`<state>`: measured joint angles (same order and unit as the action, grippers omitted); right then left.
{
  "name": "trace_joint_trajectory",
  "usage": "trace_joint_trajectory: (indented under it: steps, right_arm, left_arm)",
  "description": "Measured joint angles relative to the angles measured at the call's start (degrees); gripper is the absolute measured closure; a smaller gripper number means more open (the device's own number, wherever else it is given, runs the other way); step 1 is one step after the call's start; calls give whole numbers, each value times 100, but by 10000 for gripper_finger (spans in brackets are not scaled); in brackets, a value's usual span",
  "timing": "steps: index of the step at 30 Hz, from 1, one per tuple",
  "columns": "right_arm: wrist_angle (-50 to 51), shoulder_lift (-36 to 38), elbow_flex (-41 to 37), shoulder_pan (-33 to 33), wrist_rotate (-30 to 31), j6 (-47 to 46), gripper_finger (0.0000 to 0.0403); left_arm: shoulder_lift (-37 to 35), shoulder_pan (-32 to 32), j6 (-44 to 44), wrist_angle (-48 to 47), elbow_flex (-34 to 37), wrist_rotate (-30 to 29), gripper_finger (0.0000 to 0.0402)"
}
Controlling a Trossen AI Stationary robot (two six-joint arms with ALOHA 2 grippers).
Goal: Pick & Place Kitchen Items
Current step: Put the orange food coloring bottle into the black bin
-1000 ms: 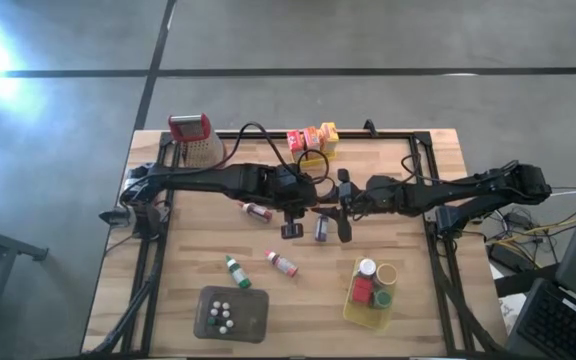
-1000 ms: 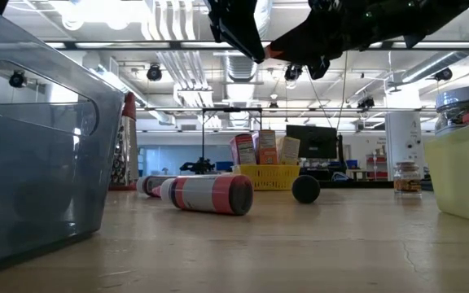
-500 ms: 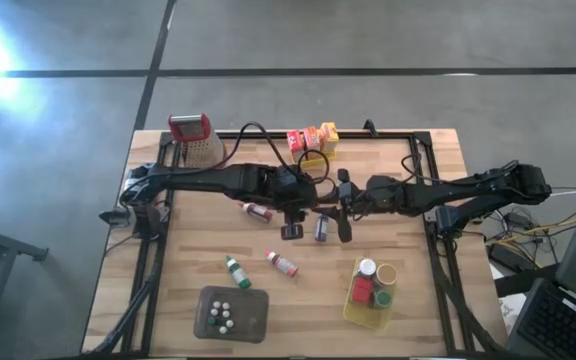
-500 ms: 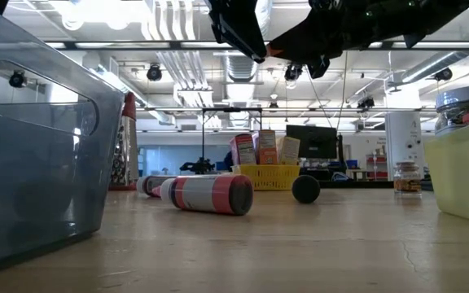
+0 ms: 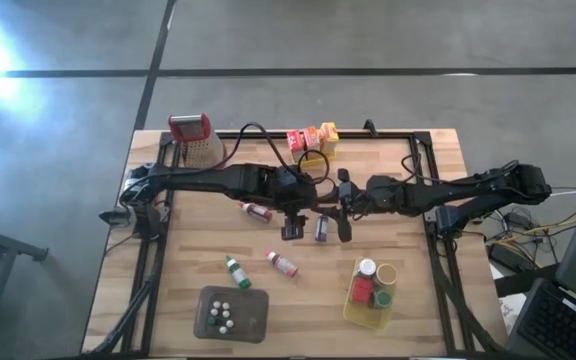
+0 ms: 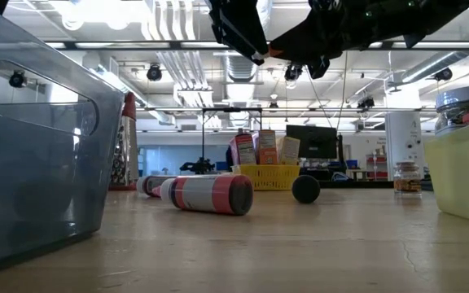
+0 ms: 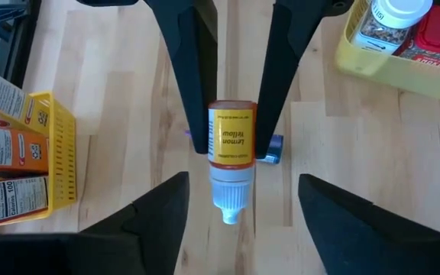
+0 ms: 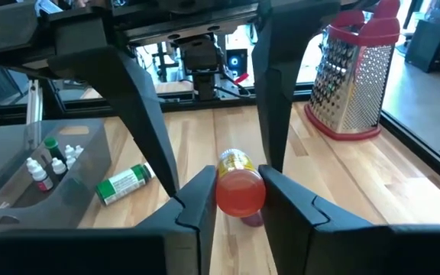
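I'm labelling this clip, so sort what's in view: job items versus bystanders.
Job: lemon yellow bottle, clamped in right gripper, open left gripper flanking it; green-label bottle; red-banded bottle; orange boxes.
Lying about: grater; grey tray; near yellow basket.

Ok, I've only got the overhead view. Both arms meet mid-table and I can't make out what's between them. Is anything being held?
Observer: Yes. The right gripper has its jaws shut on a small bottle whose yellow label reads Lemon Yellow.
Operator: And the left one?
Observer: The left gripper has its jaws open, one on either side of the bottle's white tip, not touching it.
Operator: How high are they?
Observer: In the low view both hang well above the tabletop, at the top of the picture.
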<state>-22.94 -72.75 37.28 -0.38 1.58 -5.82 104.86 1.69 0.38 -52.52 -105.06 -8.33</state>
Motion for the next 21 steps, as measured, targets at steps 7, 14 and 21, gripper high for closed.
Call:
trace_joint_trajectory:
  steps: [7,14,21]
  right_arm:
    - [16,0,0,0,0,-1,316]
    - [221,0,-2,0,0,19,324]
    - [319,0,-7,-2,0,21,310]
  left_arm:
    - [0,0,111,5,0,-10,151]
    - [-86,0,-128,-806,-126,-298,151]
    - [-522,112,-513,-800,210,-1075,151]
